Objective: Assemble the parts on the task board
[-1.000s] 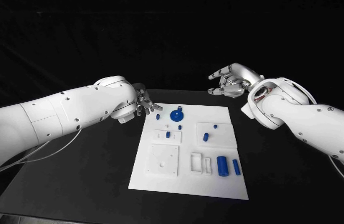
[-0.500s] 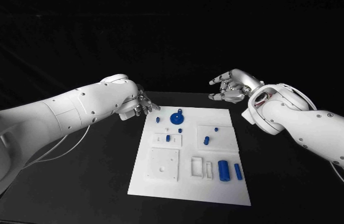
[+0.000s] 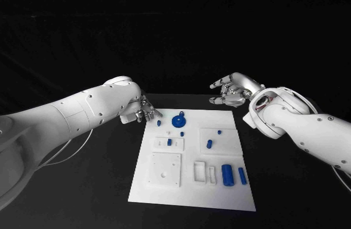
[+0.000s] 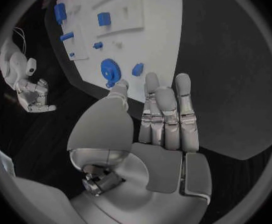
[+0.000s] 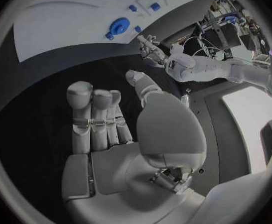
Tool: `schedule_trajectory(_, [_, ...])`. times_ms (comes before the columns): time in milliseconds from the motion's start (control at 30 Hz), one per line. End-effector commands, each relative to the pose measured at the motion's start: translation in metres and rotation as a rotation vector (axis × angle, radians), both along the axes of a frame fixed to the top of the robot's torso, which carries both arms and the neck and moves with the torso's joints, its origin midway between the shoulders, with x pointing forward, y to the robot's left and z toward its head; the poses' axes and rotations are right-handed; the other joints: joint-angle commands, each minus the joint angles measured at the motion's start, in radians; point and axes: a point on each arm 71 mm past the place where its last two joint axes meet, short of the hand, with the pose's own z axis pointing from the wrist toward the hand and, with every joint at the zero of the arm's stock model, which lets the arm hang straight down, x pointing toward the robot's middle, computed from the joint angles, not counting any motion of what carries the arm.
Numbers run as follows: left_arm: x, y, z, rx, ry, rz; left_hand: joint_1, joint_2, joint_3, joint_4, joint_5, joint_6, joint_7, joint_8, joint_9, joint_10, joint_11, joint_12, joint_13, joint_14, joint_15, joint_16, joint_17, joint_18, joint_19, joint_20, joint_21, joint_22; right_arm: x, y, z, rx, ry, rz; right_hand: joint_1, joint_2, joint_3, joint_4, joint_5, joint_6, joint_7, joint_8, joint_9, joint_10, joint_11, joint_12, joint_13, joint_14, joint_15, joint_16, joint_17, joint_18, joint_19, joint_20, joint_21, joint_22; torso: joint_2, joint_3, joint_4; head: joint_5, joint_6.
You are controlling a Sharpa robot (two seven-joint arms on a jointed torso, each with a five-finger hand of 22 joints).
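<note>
While both hands hover empty, assembly looks barely started, my read only. Task board (image 3: 191, 191) lies mid-table, long axis running from near edge to far edge. Left hand (image 3: 143, 112) sits just off the board's far-left corner, fingers bent and close together, thumb apart, holding nothing. Right hand (image 3: 230, 93) hangs past the board's far-right corner, over bare table, fingers loosely curled and apart, nothing in them.

Parts status:
- blue disc (image 3: 178, 121) near the board's far edge, small blue piece (image 3: 160, 122) beside it toward the left edge
- small pegs (image 3: 210, 142) around the raised blocks mid-board; can't tell if seated or just resting
- two blue cylinders (image 3: 227, 174) lie loose near the near-right part of the board, side by side, long axes parallel to the board's long axis, ends toward near and far edges
- slotted white block (image 3: 204, 172) next to them looks unfilled

So cylinders and probably most pieces are left to place; nothing in hand yet
</note>
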Motion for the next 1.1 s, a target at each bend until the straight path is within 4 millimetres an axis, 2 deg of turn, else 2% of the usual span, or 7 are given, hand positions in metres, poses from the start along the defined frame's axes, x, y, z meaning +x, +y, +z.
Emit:
schedule_trajectory(33, [-0.0021, -0.0063, -0.0041, -0.003, 0.052, -0.064, -0.008, 0.005, -0.001, -0.005, -0.003, -0.006, 0.000, 0.002, -0.002, 0.015, 0.004, -0.004, 0.001, -0.007, -0.001, 0.006, -0.001, -0.015, -0.007, -0.001, -0.003, 0.017, -0.0002, 0.0011, 0.0007, -0.009, -0.006, 0.002, -0.006, -0.001, 0.005, -0.003, 0.004, 0.001, 0.001, -0.002, 0.001, -0.002, -0.007, -0.005, -0.001, 0.002, -0.003, -0.006, -0.002, 0.012, 0.023, -0.004, -0.002, 0.080, 0.004, 0.0015, -0.0002, 0.001, -0.001])
schedule_trajectory(267, [-0.0020, -0.0093, -0.0050, -0.024, 0.052, -0.072, -0.018, 0.008, -0.007, -0.004, -0.007, -0.009, 0.002, 0.003, -0.014, 0.012, 0.005, -0.002, 0.005, -0.009, 0.000, 0.011, -0.007, -0.015, -0.006, 0.000, -0.005, 0.017, 0.0000, 0.0015, 0.0008, -0.009, -0.006, 0.003, -0.006, -0.001, 0.005, -0.003, 0.004, 0.001, 0.001, -0.002, 0.001, -0.002, -0.007, -0.005, -0.001, 0.002, -0.003, -0.006, -0.002, 0.012, 0.023, -0.004, -0.002, 0.080, 0.001, 0.0015, 0.0001, 0.001, -0.004])
schedule_trajectory(367, [-0.0020, -0.0099, -0.0052, -0.027, 0.053, -0.073, -0.027, -0.004, -0.001, 0.012, -0.029, -0.010, 0.003, 0.004, -0.020, 0.011, 0.005, -0.001, 0.006, -0.010, 0.000, 0.013, -0.012, -0.015, -0.006, 0.000, -0.006, 0.017, 0.0000, 0.0015, 0.0009, -0.009, -0.007, 0.002, -0.006, -0.001, 0.005, -0.003, 0.004, 0.001, 0.001, -0.002, 0.001, -0.002, -0.007, -0.005, -0.001, 0.002, -0.003, -0.006, -0.002, 0.012, 0.023, -0.004, -0.002, 0.080, 0.001, 0.0015, 0.0003, 0.000, -0.005])
schedule_trajectory(433, [-0.0022, -0.0105, -0.0054, -0.027, 0.056, -0.076, -0.029, -0.008, 0.004, 0.017, -0.063, -0.010, 0.004, 0.004, -0.022, 0.010, 0.006, 0.000, 0.007, -0.011, 0.001, 0.014, -0.014, -0.015, -0.006, 0.000, -0.006, 0.017, 0.0001, 0.0015, 0.0008, -0.010, -0.006, 0.002, -0.006, -0.001, 0.005, -0.003, 0.004, 0.001, 0.001, -0.002, 0.001, -0.002, -0.007, -0.005, -0.001, 0.002, -0.003, -0.006, -0.002, 0.012, 0.023, -0.004, -0.002, 0.080, 0.001, 0.0017, 0.0003, -0.001, -0.005])
schedule_trajectory(533, [-0.0023, -0.0112, -0.0056, -0.022, 0.059, -0.080, -0.027, -0.009, 0.010, 0.018, -0.064, -0.015, 0.006, 0.002, -0.030, 0.008, 0.007, 0.000, 0.008, -0.012, 0.002, 0.015, -0.017, -0.015, -0.006, 0.001, -0.007, 0.017, 0.0002, 0.0016, 0.0008, -0.010, -0.006, 0.002, -0.007, -0.001, 0.006, -0.004, 0.007, 0.003, 0.001, -0.002, 0.002, -0.002, -0.007, -0.005, -0.002, 0.003, -0.003, -0.006, -0.001, 0.011, 0.024, -0.004, 0.000, 0.080, 0.001, 0.0018, 0.0008, -0.001, -0.004])
schedule_trajectory(1000, [-0.0009, -0.0103, -0.0082, 0.000, 0.060, -0.085, -0.015, 0.039, -0.016, -0.041, -0.046, -0.024, 0.009, 0.002, -0.077, 0.002, 0.008, 0.002, 0.010, -0.016, 0.003, 0.021, -0.033, -0.015, -0.006, 0.002, -0.011, 0.017, 0.0004, 0.0027, 0.0007, -0.009, -0.006, 0.005, -0.007, -0.001, 0.006, -0.004, 0.007, 0.003, 0.001, -0.002, 0.002, -0.002, -0.007, -0.005, -0.002, 0.003, -0.003, -0.006, -0.001, 0.011, 0.024, -0.004, 0.000, 0.080, 0.003, 0.0011, -0.0008, -0.003, -0.003])
schedule_trajectory(1100, [-0.0008, -0.0104, -0.0104, 0.001, 0.064, -0.085, -0.014, 0.051, -0.025, -0.053, -0.046, -0.035, 0.014, 0.008, -0.130, -0.005, 0.010, -0.001, 0.008, -0.019, 0.006, 0.018, -0.040, -0.015, -0.008, 0.004, -0.014, 0.017, 0.0003, 0.0028, 0.0008, -0.009, -0.006, 0.005, -0.007, -0.001, 0.006, -0.004, 0.007, 0.003, 0.001, -0.002, 0.002, -0.002, -0.007, -0.005, -0.002, 0.003, -0.003, -0.006, -0.001, 0.011, 0.024, -0.004, 0.000, 0.080, 0.004, 0.0011, -0.0004, -0.005, -0.004])
